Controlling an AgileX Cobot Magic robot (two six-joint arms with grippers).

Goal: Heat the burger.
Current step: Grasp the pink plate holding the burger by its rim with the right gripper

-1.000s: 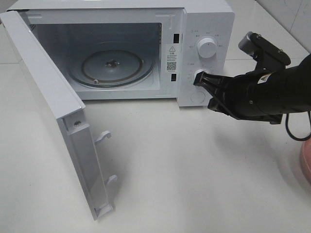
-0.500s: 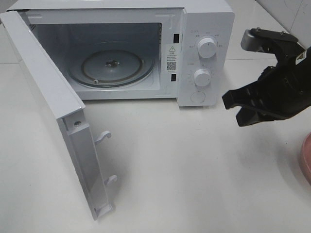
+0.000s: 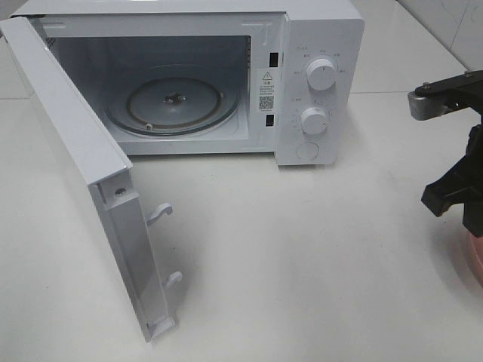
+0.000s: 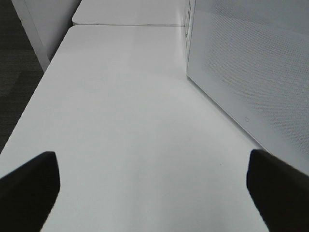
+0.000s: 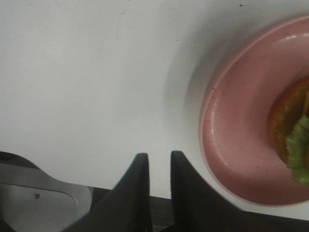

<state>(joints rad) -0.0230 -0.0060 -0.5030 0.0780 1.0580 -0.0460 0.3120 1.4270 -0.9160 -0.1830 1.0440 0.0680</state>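
The burger point(image 5: 293, 126) lies on a round pink plate point(image 5: 236, 145) in the right wrist view; only its brown bun edge and green lettuce show at the frame's border. My right gripper point(image 5: 159, 166) hovers over the white table beside the plate, its dark fingers point(image 5: 137, 183) parted by a narrow gap with nothing between them. Seen from the high camera, the right gripper point(image 3: 447, 197) hangs at the far right above the plate's rim point(image 3: 474, 260), where the burger is hidden. My left gripper point(image 4: 154, 193) stands wide open and empty over bare table.
A white microwave point(image 3: 321, 38) stands at the back with its door point(image 3: 68, 151) swung fully open to the left. Its glass turntable point(image 3: 173, 102) holds nothing. Two knobs point(image 3: 315, 119) sit on the right panel. The door's outer face point(image 4: 251, 63) fills the left wrist view's side.
My right arm has pulled away from the microwave's lower knob and swung right and down toward the plate. Its fingers have parted slightly. The left arm has not moved.
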